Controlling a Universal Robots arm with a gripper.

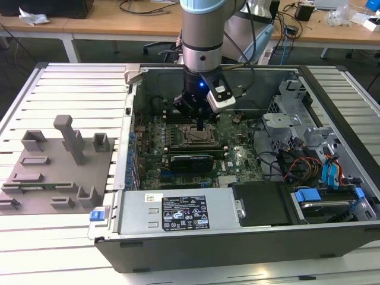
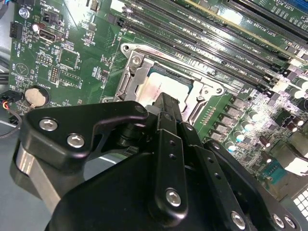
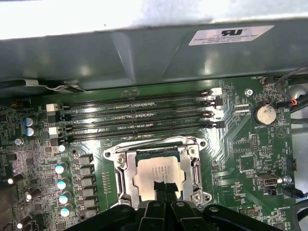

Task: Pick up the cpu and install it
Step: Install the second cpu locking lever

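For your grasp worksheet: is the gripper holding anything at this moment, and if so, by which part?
It is holding nothing. The gripper is down on the cpu lying in the socket frame; it does not grip the chip.

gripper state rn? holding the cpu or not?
Gripper: fingertips together on the cpu, which sits inside the socket frame. Shut, but not holding it.
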